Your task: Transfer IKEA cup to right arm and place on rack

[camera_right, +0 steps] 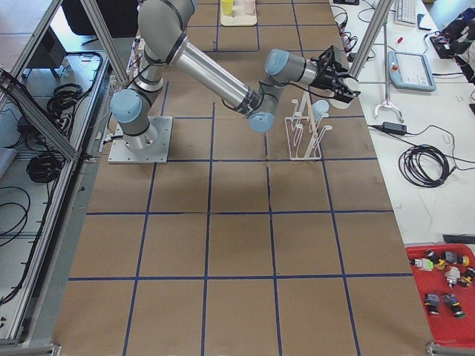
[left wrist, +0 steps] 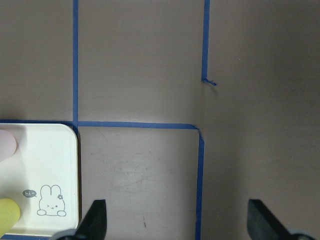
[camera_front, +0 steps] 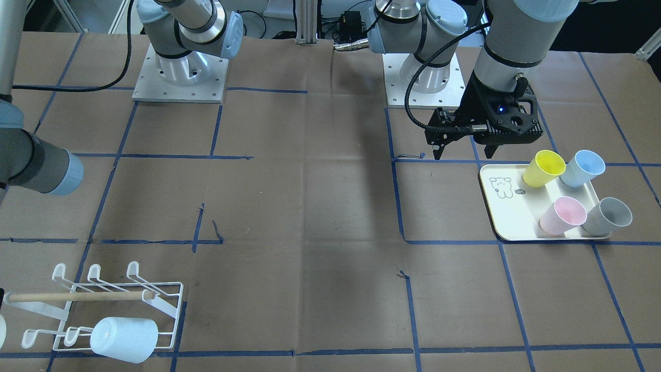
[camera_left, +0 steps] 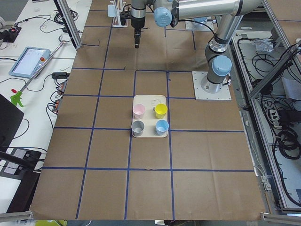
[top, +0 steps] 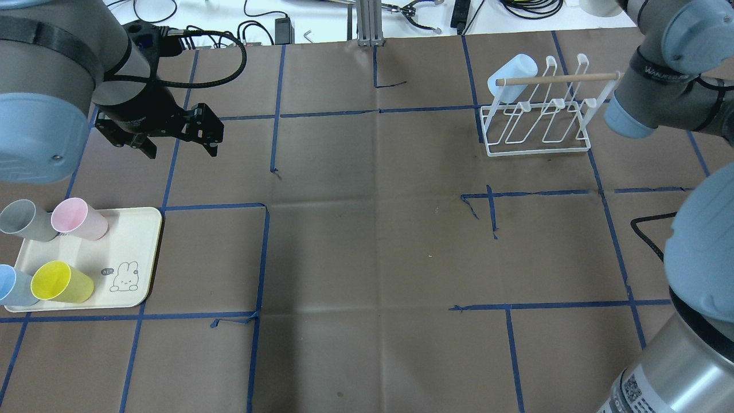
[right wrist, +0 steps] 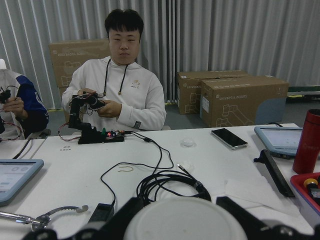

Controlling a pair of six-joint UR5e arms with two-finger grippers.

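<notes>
- Over on the far right of the counter [top: 373, 241], seen from overhead, the white wire rack [top: 542, 150] is standing with its wooden bar [top: 559, 78] lying across the top.
- One pale cup [top: 516, 71] is hanging tilted on a prong at the rack's far left corner, right by the bar's end.
- The right arm [top: 659, 97] is bending past the rack's right end.
- The right gripper [right wrist: 177, 202] is pointing out past the counter, toward a man in a white hoodie [right wrist: 122, 95] sitting at a desk.
- Its two fingers are squeezing a white cup [right wrist: 185, 222] from both sides, so the white cup is sitting in the right gripper and is not on the rack yet.
- From the right side camera, this gripper is showing close to the rack's top, but I cannot tell how close.
- The left gripper [top: 182, 154] is hovering over bare counter with its fingers spread wide and nothing between them.
- Nearer than it, at the left edge, a cream tray [top: 135, 229] with a bunny drawing is lying flat.
- Four cups are standing on the tray: a grey cup [top: 23, 221] and a pink cup [top: 79, 218] on the far side, and a blue cup [top: 11, 285] and a yellow cup [top: 60, 282] on the near side.
</notes>
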